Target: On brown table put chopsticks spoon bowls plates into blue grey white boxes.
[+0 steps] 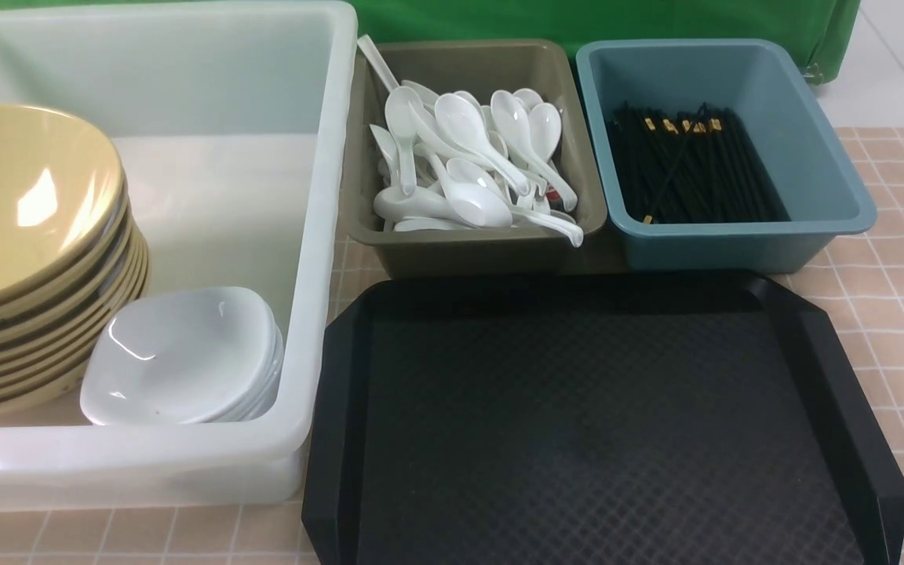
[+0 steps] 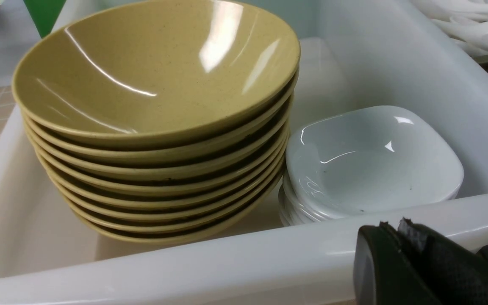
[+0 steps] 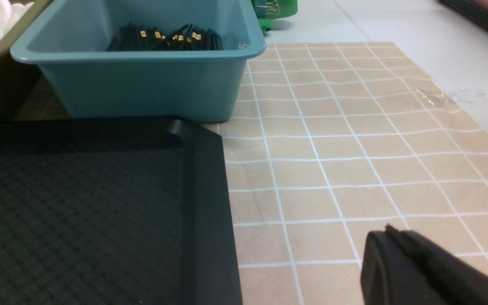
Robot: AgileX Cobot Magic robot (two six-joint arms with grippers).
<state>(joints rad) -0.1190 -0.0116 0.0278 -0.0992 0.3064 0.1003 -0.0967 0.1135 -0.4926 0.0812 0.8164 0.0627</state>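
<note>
A stack of mustard-yellow bowls (image 1: 24, 259) and a stack of white plates (image 1: 185, 357) sit in the white box (image 1: 318, 235). They also show in the left wrist view as bowls (image 2: 155, 106) and plates (image 2: 371, 165). White spoons (image 1: 468, 165) fill the grey box (image 1: 452, 251). Black chopsticks (image 1: 687, 165) lie in the blue box (image 1: 734, 243). My left gripper (image 2: 392, 228) is shut and empty, just outside the white box's near wall (image 2: 227, 262). My right gripper (image 3: 390, 233) is shut and empty, low over the brown table (image 3: 354, 148). Neither gripper shows in the front view.
A flat black textured tray (image 1: 593, 424) lies on the table in front of the grey and blue boxes, with nothing on it. The tray's edge (image 3: 210, 203) is beside my right gripper. A green cloth (image 1: 577, 20) hangs behind the boxes.
</note>
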